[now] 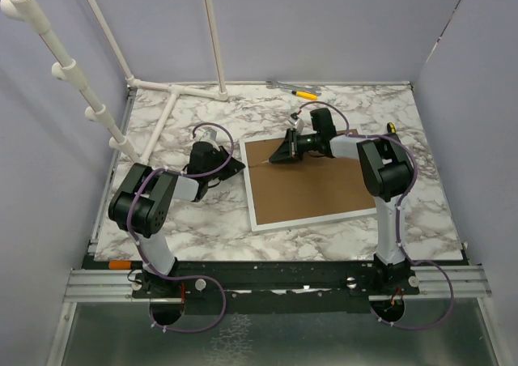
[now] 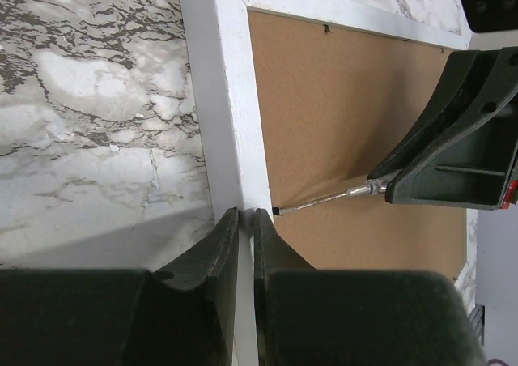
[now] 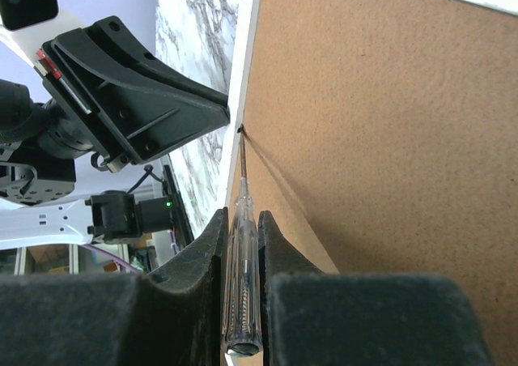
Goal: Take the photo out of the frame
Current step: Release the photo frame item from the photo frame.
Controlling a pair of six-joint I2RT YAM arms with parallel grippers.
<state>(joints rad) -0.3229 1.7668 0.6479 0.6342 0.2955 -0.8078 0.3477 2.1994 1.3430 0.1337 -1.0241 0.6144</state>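
Note:
The white frame lies face down, its brown backing board up. The photo is hidden under the board. My right gripper is shut on a clear-handled screwdriver, held low over the board. The metal tip touches a small tab at the board's left edge, also seen in the left wrist view. My left gripper is shut and empty, its tips over the frame's white left rail, right beside the tip.
A yellow-handled screwdriver and a grey tool lie at the back of the marble table. Another small tool lies right of the frame. White pipe stands occupy the back left.

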